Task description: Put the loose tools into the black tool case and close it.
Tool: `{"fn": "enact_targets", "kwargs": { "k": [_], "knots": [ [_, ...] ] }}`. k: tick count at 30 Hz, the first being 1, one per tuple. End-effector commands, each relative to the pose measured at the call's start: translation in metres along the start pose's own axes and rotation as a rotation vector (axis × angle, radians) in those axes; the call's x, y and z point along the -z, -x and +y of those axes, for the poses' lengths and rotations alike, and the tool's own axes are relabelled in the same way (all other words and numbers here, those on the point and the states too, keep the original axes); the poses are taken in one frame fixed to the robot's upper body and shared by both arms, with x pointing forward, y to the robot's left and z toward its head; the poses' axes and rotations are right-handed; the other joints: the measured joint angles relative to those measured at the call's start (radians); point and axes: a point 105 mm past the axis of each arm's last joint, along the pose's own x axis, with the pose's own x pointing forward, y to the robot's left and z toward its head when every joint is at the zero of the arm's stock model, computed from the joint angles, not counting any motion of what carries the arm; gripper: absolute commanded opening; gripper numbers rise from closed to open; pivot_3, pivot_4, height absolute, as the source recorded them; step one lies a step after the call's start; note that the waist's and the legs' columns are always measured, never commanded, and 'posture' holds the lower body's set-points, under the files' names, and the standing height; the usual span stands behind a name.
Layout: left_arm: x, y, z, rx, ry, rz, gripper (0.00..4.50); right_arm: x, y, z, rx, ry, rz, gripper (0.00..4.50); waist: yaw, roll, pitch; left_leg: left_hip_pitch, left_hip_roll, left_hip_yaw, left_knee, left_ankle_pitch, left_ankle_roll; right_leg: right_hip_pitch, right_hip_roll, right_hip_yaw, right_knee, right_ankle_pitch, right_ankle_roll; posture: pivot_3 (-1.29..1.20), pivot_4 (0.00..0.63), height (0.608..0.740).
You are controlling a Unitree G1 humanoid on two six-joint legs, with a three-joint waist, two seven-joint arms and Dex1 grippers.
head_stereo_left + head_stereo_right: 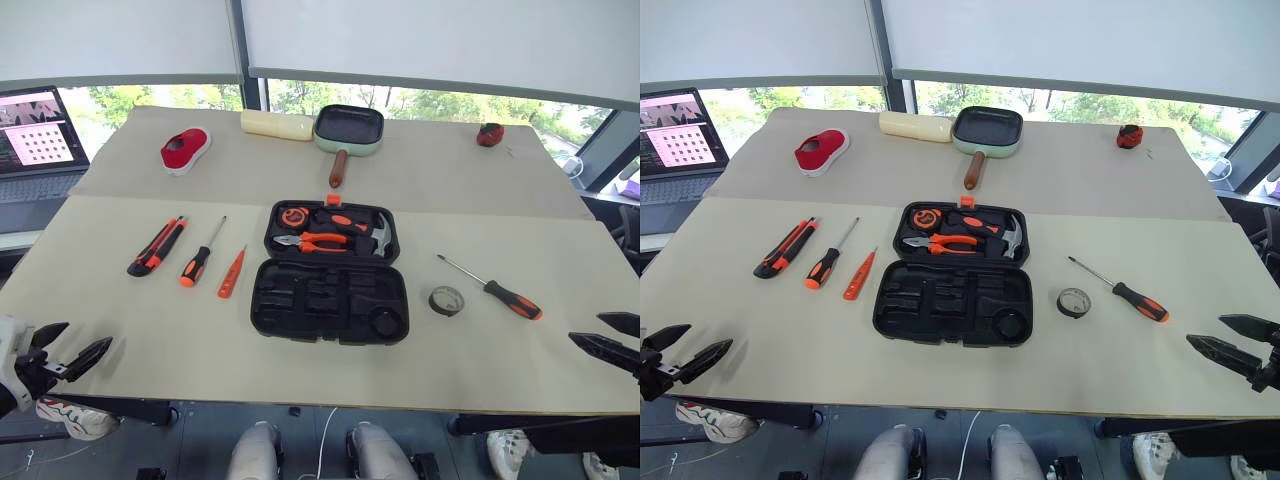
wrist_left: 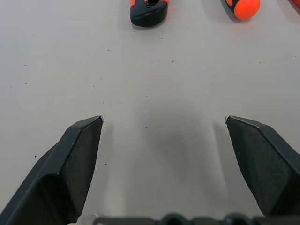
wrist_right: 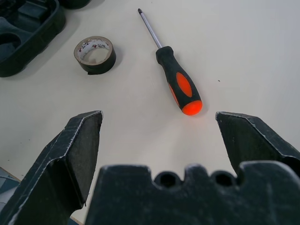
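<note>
- Left wrist view: the left gripper (image 2: pixel 164 123) hangs wide and empty over bare table, the butts of the knife (image 2: pixel 149 10) and a screwdriver (image 2: pixel 242 6) just ahead.
- The right gripper (image 3: pixel 159 117) gapes equally wide, empty, lined up on the right screwdriver (image 3: pixel 177 82), the tape (image 3: pixel 95 54) beside it.
- Best play, likely: close across a handle's middle, lift level, then seat it in a matching recess.
- Mid-table, the case (image 1: pixel 332 272) lies open, pliers (image 1: pixel 312 241) and hammer (image 1: pixel 379 234) already bedded; the slim screwdriver (image 1: pixel 232 272) waits to its left.
- Beyond, on the beige table (image 1: pixel 500 170): a pan (image 1: pixel 349 130), a red shoe (image 1: pixel 185 149); a laptop (image 1: pixel 35 140) and windows behind.
</note>
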Motion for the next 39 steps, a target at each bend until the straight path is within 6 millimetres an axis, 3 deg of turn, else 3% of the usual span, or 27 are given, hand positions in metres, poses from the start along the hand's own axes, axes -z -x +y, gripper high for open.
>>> {"fn": "enact_targets", "kwargs": {
  "k": [1, 5, 9, 11, 13, 22, 27, 35, 39],
  "knots": [
    [-0.007, 0.001, 0.003, -0.012, -0.042, -0.019, 4.5, -0.008, 0.002, -0.001, 0.02, 0.042, -0.023, 4.49, 0.0, 0.0, 0.0, 0.0, 0.0, 0.0, 0.0, 0.0, 0.0, 0.0, 0.0, 0.0, 0.0, 0.0, 0.0, 0.0, 0.15, 0.74],
    [-0.024, -0.017, -0.008, 0.013, 0.019, -0.043, 4.5, -0.028, -0.001, 0.004, 0.04, 0.112, -0.085, 4.49, 0.003, 0.0, 0.0, 0.0, 0.0, 0.0, 0.0, 0.0, 0.0, 0.0, 0.0, 0.0, 0.0, 0.0, 0.0, 0.0, 0.15, 0.74],
    [-0.061, -0.032, -0.034, 0.092, 0.016, -0.093, 4.5, -0.06, -0.015, 0.038, -0.063, 0.195, -0.143, 4.49, 0.002, 0.0, 0.0, -0.002, 0.0, 0.0, 0.0, 0.001, 0.001, -0.001, 0.0, 0.0, 0.001, 0.002, 0.002, 0.0, 0.15, 0.74],
    [-0.087, -0.048, -0.059, 0.14, 0.02, -0.126, 4.5, -0.083, -0.031, 0.069, -0.154, 0.255, -0.189, 4.49, 0.002, 0.001, 0.0, -0.002, 0.0, -0.001, 0.0, 0.002, 0.002, -0.001, 0.001, 0.0, 0.001, 0.002, 0.003, 0.0, 0.15, 0.74],
    [-0.101, -0.06, -0.077, 0.158, -0.008, -0.113, 4.5, -0.098, -0.041, 0.096, -0.239, 0.288, -0.224, 4.49, 0.002, 0.001, 0.0, -0.003, 0.0, -0.002, 0.001, 0.002, 0.002, -0.001, 0.002, 0.0, 0.001, 0.003, 0.003, 0.0, 0.15, 0.74],
    [-0.102, -0.103, -0.076, 0.015, 0.046, 0.03, 4.5, -0.122, -0.062, 0.159, -0.456, 0.358, -0.285, 4.49, 0.001, -0.001, 0.001, -0.005, -0.002, -0.004, 0.001, 0.002, 0.003, -0.001, 0.003, 0.001, 0.001, 0.003, 0.005, 0.0, 0.15, 0.74],
    [-0.103, -0.122, -0.08, 0.045, 0.04, 0.06, 4.5, -0.128, -0.069, 0.172, -0.503, 0.39, -0.309, 4.49, 0.003, -0.002, 0.001, -0.006, -0.002, -0.005, 0.002, 0.002, 0.003, -0.001, 0.003, 0.0, 0.001, 0.004, 0.005, 0.0, 0.15, 0.74],
    [-0.083, -0.146, -0.076, 0.051, 0.042, 0.118, 4.5, -0.128, -0.073, 0.186, -0.545, 0.403, -0.329, 4.49, 0.003, -0.002, 0.001, -0.006, -0.002, -0.005, 0.002, 0.002, 0.003, -0.001, 0.003, 0.0, 0.001, 0.004, 0.005, 0.0, 0.15, 0.74],
    [-0.08, -0.152, -0.08, 0.09, 0.038, 0.127, 2.96, -0.127, -0.074, 0.185, -0.529, 0.398, -0.335, 4.5, 0.005, -0.002, 0.001, -0.006, -0.002, -0.005, 0.003, 0.002, 0.003, -0.001, 0.002, 0.0, 0.002, 0.004, 0.005, 0.0, 0.15, 0.74]
  ]
}}
